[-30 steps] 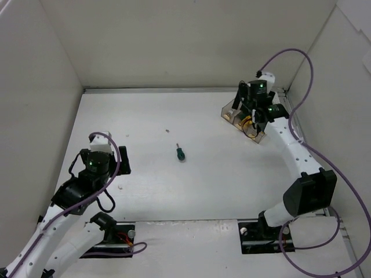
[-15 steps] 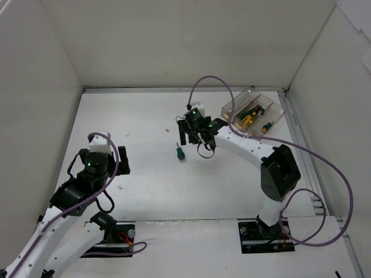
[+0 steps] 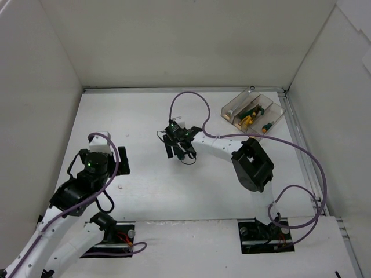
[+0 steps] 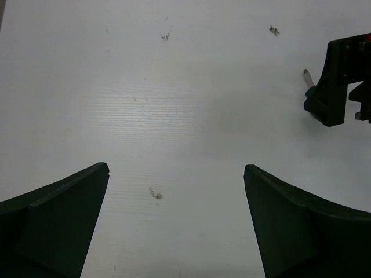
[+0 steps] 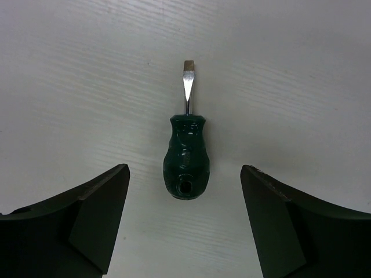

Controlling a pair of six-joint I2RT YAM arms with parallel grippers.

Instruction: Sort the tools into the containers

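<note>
A stubby green-handled flat screwdriver lies on the white table, blade pointing away from the right wrist camera. My right gripper is open, with a finger on each side of the handle and apart from it. In the top view the right gripper hangs over the table's middle and hides the screwdriver. The clear brownish tray at the back right holds green- and yellow-handled tools. My left gripper is open and empty over bare table; in the top view it is at the left.
In the left wrist view the right gripper shows at the upper right with the screwdriver's tip beside it. White walls enclose the table on three sides. Small crumbs lie on the surface.
My right arm has swung from the tray at the back right to the table's middle and now stands over the screwdriver. The left arm has not moved.
</note>
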